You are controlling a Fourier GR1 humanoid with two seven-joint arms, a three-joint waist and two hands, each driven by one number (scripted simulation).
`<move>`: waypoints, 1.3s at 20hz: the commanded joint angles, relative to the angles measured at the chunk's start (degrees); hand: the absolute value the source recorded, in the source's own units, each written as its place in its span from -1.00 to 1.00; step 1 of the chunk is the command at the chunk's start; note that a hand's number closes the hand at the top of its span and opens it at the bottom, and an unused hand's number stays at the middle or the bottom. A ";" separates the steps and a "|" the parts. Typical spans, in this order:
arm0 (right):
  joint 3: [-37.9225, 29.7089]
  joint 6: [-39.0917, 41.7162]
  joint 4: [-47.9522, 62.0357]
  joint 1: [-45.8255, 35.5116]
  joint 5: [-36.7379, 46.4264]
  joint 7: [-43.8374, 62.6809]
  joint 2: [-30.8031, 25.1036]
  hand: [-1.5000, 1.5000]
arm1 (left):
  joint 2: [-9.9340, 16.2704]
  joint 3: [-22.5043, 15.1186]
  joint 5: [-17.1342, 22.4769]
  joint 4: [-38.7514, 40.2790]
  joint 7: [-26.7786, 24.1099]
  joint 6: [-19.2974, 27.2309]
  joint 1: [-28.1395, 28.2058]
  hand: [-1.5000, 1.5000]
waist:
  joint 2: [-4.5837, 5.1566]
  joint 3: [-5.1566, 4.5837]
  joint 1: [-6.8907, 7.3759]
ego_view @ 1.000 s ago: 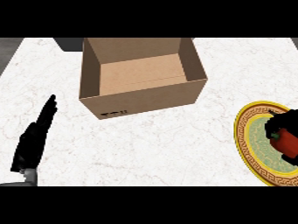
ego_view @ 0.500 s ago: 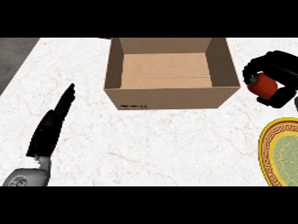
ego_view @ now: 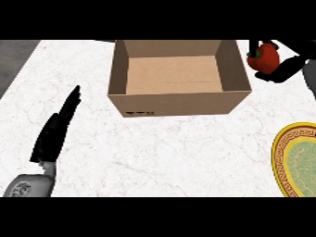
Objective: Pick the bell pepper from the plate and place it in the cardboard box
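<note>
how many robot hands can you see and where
2. The left black robot hand rests open on the white marble counter, left of the brown cardboard box. The right robot hand holds the red bell pepper beside the box's right wall.

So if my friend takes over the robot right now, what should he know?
Right robot hand: curled round the red bell pepper, held up just right of the cardboard box.
Left robot hand: open, fingers straight, resting over the counter at left.
Plate: at the right edge, pepper gone from it.
Done: pepper picked up.
Left: move it over the open box and let go.
</note>
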 commanded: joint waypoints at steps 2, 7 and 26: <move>-1.78 9.28 7.02 -7.02 -6.38 -9.20 2.19 1.00 | 0.17 0.47 -0.20 0.42 0.81 0.25 -0.54 0.00 | -0.26 -0.05 -0.95; -0.46 12.87 11.00 -13.56 -9.45 -9.17 3.37 1.00 | 0.25 0.99 -0.37 0.74 0.04 0.77 0.97 0.00 | -0.73 -0.17 -1.87; 8.11 5.08 25.40 -27.83 -6.32 1.60 20.63 1.00 | 1.83 3.77 0.34 -0.39 1.70 0.22 1.92 0.00 | -1.50 -0.30 -4.97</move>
